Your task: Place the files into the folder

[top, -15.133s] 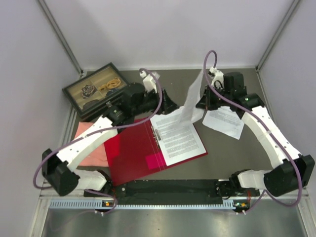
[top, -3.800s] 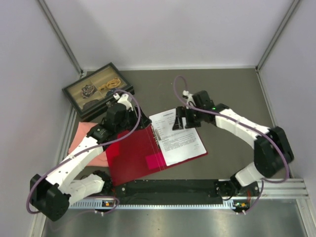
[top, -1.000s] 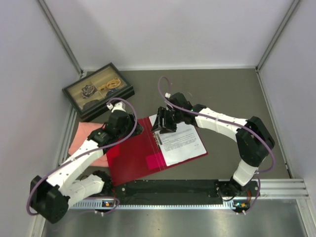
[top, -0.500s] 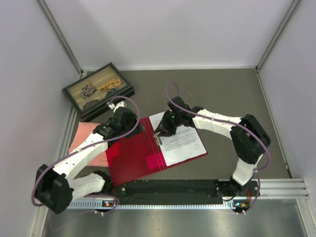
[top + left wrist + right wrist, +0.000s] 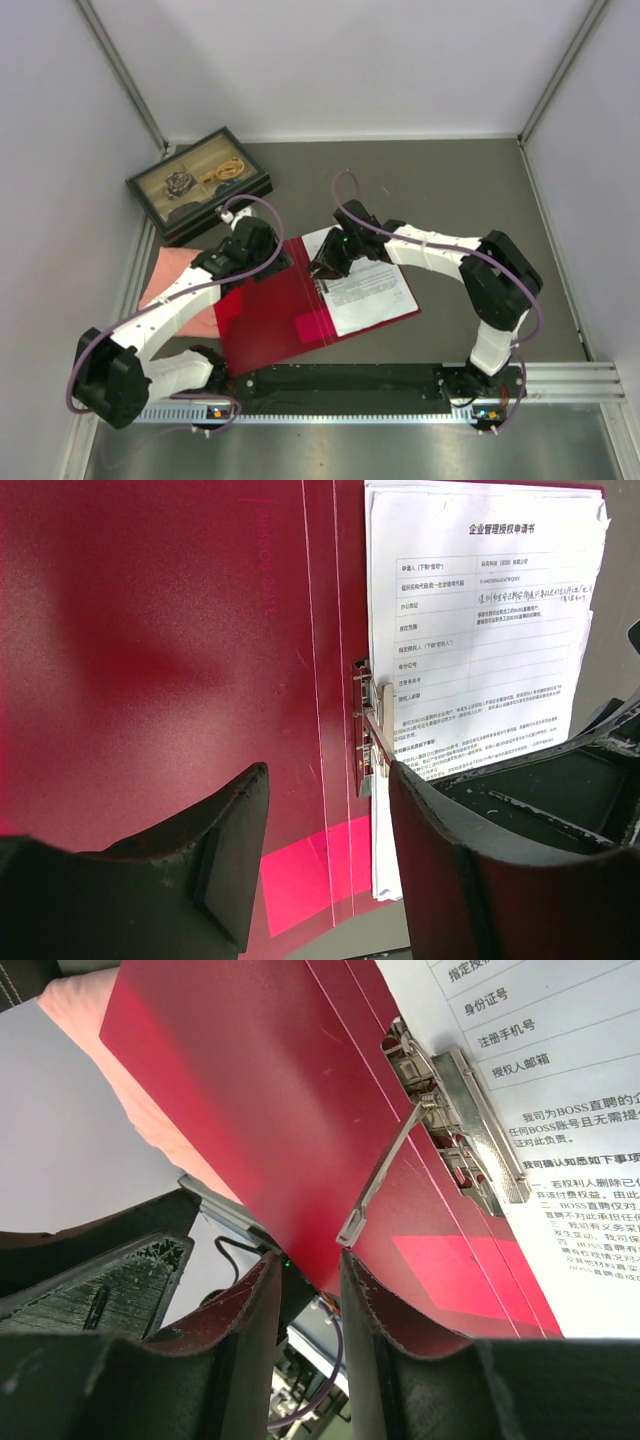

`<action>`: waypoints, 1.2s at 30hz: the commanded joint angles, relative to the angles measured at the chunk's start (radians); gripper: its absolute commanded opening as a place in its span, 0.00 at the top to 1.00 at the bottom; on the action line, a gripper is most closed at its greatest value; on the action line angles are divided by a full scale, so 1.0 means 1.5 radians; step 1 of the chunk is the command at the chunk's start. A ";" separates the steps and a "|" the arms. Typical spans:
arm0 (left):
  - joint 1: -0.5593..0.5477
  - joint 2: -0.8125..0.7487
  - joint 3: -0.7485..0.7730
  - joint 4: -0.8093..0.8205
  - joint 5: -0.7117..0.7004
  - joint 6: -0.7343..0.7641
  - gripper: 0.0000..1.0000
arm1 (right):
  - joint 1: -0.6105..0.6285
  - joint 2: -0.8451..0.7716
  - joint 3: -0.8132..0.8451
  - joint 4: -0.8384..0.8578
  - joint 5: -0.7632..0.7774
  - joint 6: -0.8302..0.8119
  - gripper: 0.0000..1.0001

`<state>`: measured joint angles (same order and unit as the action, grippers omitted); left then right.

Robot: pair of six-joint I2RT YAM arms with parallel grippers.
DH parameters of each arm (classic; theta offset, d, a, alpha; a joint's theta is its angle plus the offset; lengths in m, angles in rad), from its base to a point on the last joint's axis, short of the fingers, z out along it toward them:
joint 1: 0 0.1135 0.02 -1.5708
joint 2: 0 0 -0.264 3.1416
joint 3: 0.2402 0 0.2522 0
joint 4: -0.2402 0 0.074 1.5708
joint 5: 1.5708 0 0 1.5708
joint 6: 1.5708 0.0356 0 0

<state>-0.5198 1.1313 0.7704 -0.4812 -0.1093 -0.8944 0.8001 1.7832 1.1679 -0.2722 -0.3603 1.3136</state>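
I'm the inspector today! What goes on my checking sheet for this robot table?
Surface: grey table.
Job's things: red folder open; files on its right half beside the metal clip, lever raised.
Clutter: pink cloth left of the folder; black jewellery box back left.
Grippers: left gripper open above the folder; right gripper narrowly parted at the lever's tip, grip unclear.
Cables: purple cables loop over both arms.
Surroundings: white walls.

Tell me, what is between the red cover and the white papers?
A metal clip sits there, on the folder's fold. The left wrist view shows it.
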 commanded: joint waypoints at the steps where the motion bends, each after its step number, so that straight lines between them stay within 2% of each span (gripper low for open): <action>1: 0.002 0.008 0.027 0.002 0.005 -0.009 0.44 | 0.013 0.009 -0.016 0.026 0.000 0.019 0.70; 15: 0.002 0.053 0.047 0.004 0.036 0.015 0.47 | 0.014 0.024 -0.024 0.048 -0.006 0.029 0.73; 27: 0.002 0.153 0.074 0.037 0.070 0.045 0.57 | 0.014 0.014 -0.046 0.056 -0.006 0.036 0.99; 36: 0.002 0.288 0.112 0.097 0.128 0.054 0.62 | 0.013 0.010 -0.058 0.066 -0.007 0.040 1.00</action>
<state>-0.5198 1.5021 0.8921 -0.4103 0.0338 -0.8337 0.8047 1.8191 1.0927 -0.1951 -0.3790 1.3735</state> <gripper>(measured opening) 0.396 0.009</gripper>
